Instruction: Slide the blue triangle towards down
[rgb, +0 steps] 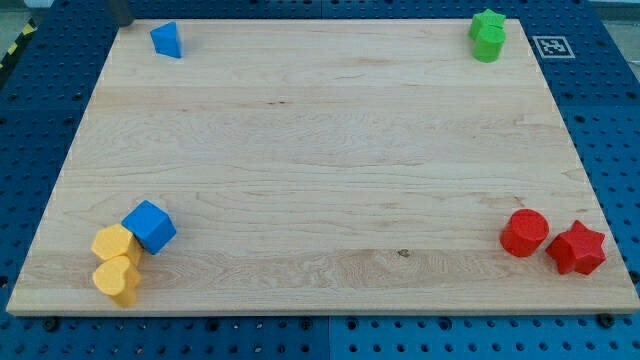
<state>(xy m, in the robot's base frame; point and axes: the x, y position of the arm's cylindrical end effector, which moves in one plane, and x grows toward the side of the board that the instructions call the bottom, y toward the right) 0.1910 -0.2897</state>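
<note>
The blue triangle lies near the wooden board's top left corner. A dark rod comes in at the view's top edge, and my tip is just left of the blue triangle and slightly above it, a small gap apart. The rod's upper part is cut off by the view's top.
A blue cube touches two yellow blocks at the bottom left. A green star and a green cylinder sit together at the top right. A red cylinder and a red star lie at the bottom right.
</note>
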